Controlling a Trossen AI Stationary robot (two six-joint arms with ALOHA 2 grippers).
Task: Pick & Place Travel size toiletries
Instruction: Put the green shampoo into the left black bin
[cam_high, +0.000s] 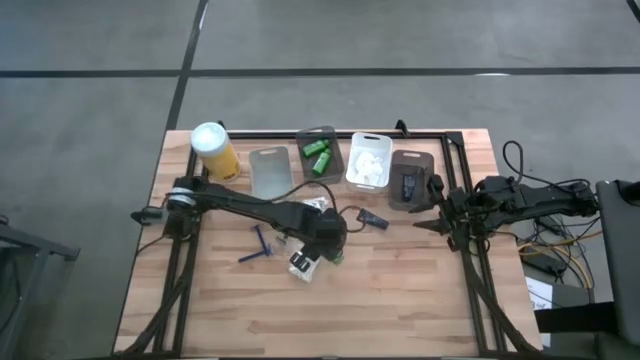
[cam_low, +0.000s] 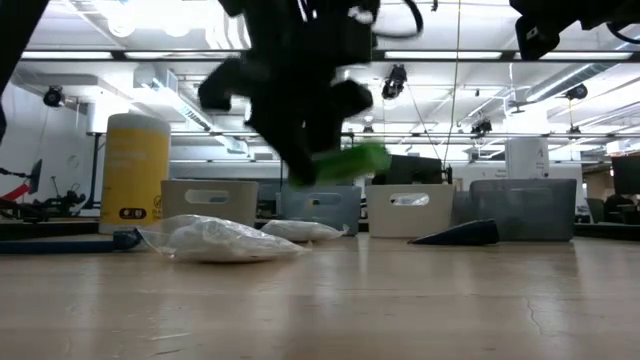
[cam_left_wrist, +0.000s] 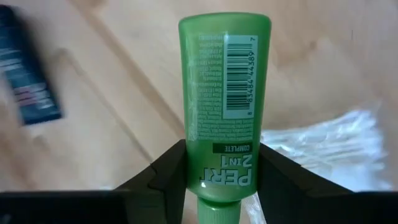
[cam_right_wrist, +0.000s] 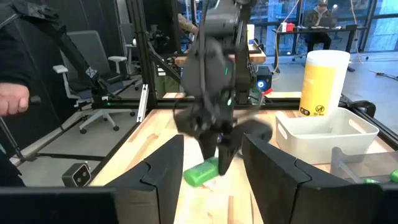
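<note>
Partway through! Left gripper (cam_left_wrist: 217, 177) pinching a green tube (cam_left_wrist: 222, 99) mid-table, lifted clear. Right gripper (cam_right_wrist: 211, 168) spread, idle at the right edge. Razor (cam_high: 258, 245), packets (cam_low: 220, 238), sachet (cam_high: 374, 220) left on the boards; bins (cam_high: 320, 152) along the far edge partly filled.

Light: bright ceiling strips (cam_low: 150, 22), even.
Blur: left arm (cam_low: 300, 90) smeared in low view; black sachet (cam_left_wrist: 28, 74) soft.

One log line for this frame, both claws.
left claw: shut on green plastic tube, lifted mid-table | right claw: open, empty, at right table edge
</note>
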